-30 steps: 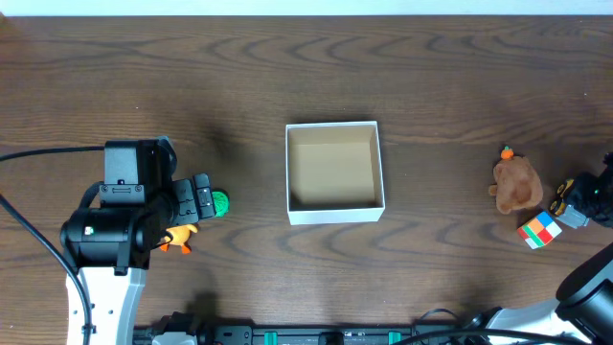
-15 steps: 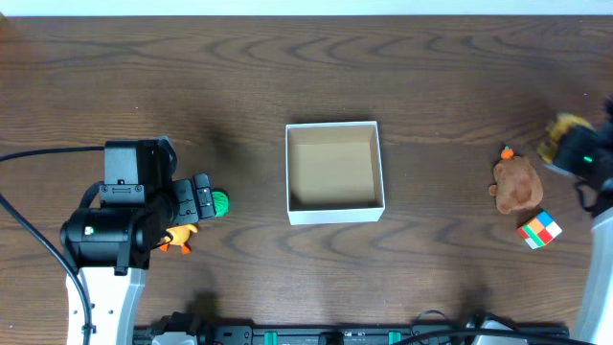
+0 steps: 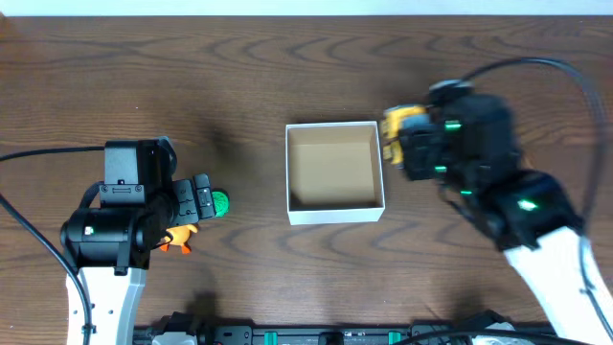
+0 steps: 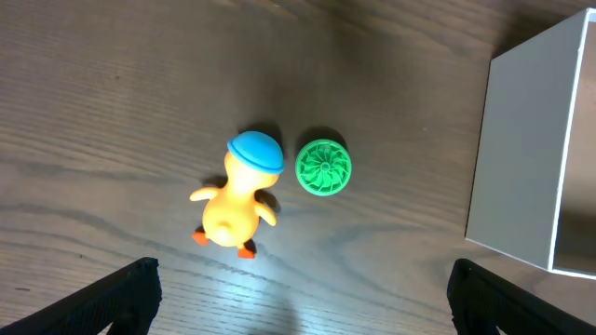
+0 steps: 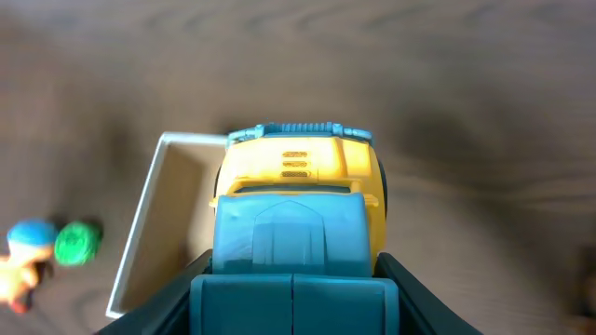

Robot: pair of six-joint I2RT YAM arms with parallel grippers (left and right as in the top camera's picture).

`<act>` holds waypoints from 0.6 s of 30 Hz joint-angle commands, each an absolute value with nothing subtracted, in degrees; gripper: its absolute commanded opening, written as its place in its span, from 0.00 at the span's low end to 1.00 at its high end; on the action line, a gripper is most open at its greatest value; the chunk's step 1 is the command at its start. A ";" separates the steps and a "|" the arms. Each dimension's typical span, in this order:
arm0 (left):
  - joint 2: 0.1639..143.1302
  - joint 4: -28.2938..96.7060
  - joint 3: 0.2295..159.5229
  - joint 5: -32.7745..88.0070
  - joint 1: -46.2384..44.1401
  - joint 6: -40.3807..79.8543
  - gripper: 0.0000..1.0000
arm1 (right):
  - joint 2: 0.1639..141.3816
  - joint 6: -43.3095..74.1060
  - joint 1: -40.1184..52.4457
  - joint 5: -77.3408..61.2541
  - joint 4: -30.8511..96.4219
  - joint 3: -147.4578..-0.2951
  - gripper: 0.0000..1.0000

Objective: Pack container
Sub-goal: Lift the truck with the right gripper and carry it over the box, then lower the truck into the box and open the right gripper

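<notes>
The container (image 3: 335, 214), a white-walled square box with a tan inside, stands mid-table and holds nothing. My right gripper (image 3: 410, 146) is shut on a yellow and teal toy truck (image 3: 395, 132), held above the box's right rim. In the right wrist view the truck (image 5: 298, 181) fills the jaws (image 5: 293, 293), with the container (image 5: 140, 233) below left. My left gripper (image 3: 203, 198) is open and empty over a green ribbed disc (image 3: 221, 203) and an orange duck (image 3: 178, 239). The left wrist view shows the duck with a blue cap (image 4: 237, 200), the disc (image 4: 323, 167) and the container wall (image 4: 521, 158) ahead of the open jaws (image 4: 307, 298).
Dark wood table (image 3: 287, 67) all round. My right arm (image 3: 532, 216) crosses the right side of the table and hides what lies under it. The disc (image 5: 76, 242) and duck (image 5: 23, 256) show blurred at the left in the right wrist view.
My right arm has swept left from the table's right edge to the container's right rim, carrying the yellow truck. It now covers the brown plush and colour cube. The left arm has not moved.
</notes>
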State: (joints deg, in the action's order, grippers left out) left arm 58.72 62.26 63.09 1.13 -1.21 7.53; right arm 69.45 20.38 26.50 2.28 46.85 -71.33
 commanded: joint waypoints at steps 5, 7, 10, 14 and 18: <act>59.05 62.41 63.99 1.06 -0.93 7.84 0.98 | 82.06 30.94 34.59 6.63 44.36 -72.10 0.01; 59.22 62.59 63.99 1.06 -0.93 7.84 0.98 | 85.41 34.39 34.57 6.63 44.10 -72.10 0.01; 59.51 62.74 63.99 1.06 -0.93 7.84 0.98 | 89.80 37.06 34.57 6.66 43.29 -72.10 0.01; 59.66 62.72 63.99 1.06 -0.93 7.84 0.98 | 93.82 39.44 34.46 8.56 42.48 -72.10 0.01; 59.90 62.72 63.99 1.06 -0.93 7.84 0.98 | 97.32 37.08 34.48 9.02 38.20 -72.10 0.03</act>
